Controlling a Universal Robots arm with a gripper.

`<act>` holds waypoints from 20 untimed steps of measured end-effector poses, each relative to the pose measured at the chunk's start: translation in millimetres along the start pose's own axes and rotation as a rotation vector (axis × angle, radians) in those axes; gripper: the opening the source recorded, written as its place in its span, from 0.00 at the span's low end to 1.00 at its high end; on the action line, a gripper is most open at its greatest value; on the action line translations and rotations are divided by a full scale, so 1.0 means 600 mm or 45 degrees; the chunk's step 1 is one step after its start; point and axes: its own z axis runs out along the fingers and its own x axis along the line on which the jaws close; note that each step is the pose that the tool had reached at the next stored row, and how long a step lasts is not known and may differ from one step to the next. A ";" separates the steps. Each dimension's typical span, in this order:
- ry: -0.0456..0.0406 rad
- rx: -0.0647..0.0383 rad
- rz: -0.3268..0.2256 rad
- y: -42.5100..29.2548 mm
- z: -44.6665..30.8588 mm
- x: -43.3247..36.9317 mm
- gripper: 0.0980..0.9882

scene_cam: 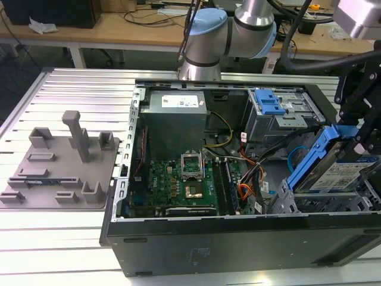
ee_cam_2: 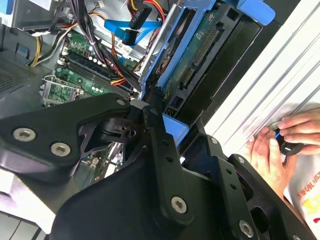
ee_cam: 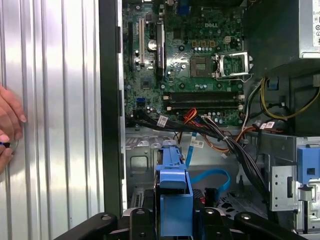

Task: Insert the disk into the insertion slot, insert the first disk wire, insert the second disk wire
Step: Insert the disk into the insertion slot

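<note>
The disk (scene_cam: 337, 174), silver with a white label in a bright blue caddy, hangs steeply tilted at the exterior view's right, and my gripper (scene_cam: 357, 140) is shut on its upper end. Its lower end dips toward the insertion slot (scene_cam: 284, 205), a low silver perforated cage at the case's front right corner. In the second wrist view the disk (ee_cam_2: 197, 62) shows its green circuit side past my gripper (ee_cam_2: 159, 114). The first wrist view has my gripper (ee_cam: 172, 220) clamped on the blue caddy (ee_cam: 172, 182) above the cage (ee_cam: 142, 160). The orange-red first disk wire (ee_cam: 190, 117) and blue second disk wire (ee_cam: 206, 175) lie loose beside it.
The open computer case (scene_cam: 238, 238) holds a green motherboard (scene_cam: 178, 182), a grey power supply (scene_cam: 175, 116) and a taller grey bay with a blue lever (scene_cam: 268, 104). A grey fixture plate (scene_cam: 59, 170) lies at the exterior view's left. A person's hand (ee_cam_2: 280, 142) rests on the ribbed table.
</note>
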 end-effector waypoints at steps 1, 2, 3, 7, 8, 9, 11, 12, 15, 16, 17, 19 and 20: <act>0.000 0.000 0.000 0.000 0.002 0.000 0.30; 0.000 0.000 0.000 0.000 0.005 0.001 0.30; 0.000 0.000 0.000 0.000 0.007 0.001 0.30; 0.000 0.000 0.000 0.000 0.017 0.002 0.30; 0.000 0.000 0.000 0.000 0.022 0.003 0.30; 0.000 -0.001 0.000 0.000 0.025 0.003 0.30; 0.001 -0.001 0.000 0.000 0.028 0.004 0.30; 0.000 -0.001 0.000 0.000 0.029 0.004 0.31; 0.000 -0.001 0.000 0.000 0.034 0.004 0.52; 0.000 -0.001 0.000 0.000 0.035 0.004 0.52; 0.000 -0.001 0.000 0.000 0.035 0.004 0.52; 0.000 -0.001 0.000 0.000 0.035 0.004 0.59; 0.000 -0.001 0.000 0.000 0.035 0.004 0.59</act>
